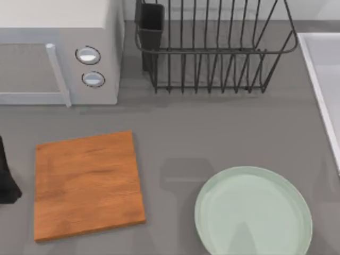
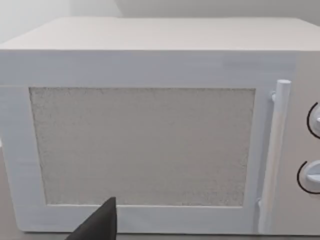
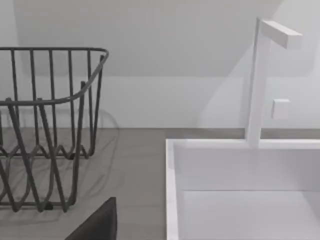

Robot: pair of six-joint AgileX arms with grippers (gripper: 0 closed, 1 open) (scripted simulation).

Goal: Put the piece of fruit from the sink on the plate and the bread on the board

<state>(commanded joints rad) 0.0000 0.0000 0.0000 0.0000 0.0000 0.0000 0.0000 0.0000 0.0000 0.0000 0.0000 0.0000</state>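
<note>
Both claws idle, nothing placed yet

Left claw (image 1: 6, 180), at the counter's left edge, and right claw (image 3: 97, 222): both empty. Cutting board (image 1: 87, 183) and green plate (image 1: 254, 212) lie bare; the sink (image 3: 172, 200) is at the right edge; both placements remain.

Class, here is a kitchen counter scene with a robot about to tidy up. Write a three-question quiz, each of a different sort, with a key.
1. True or false: the board lies at the table's left, the plate at its right.
2. What stands behind the plate, between microwave and sink? A) kettle B) black wire dish rack C) toaster
3. Fill in: nothing lies on the plate or the ____.

Key: 1 true; 2 B; 3 board.
</note>
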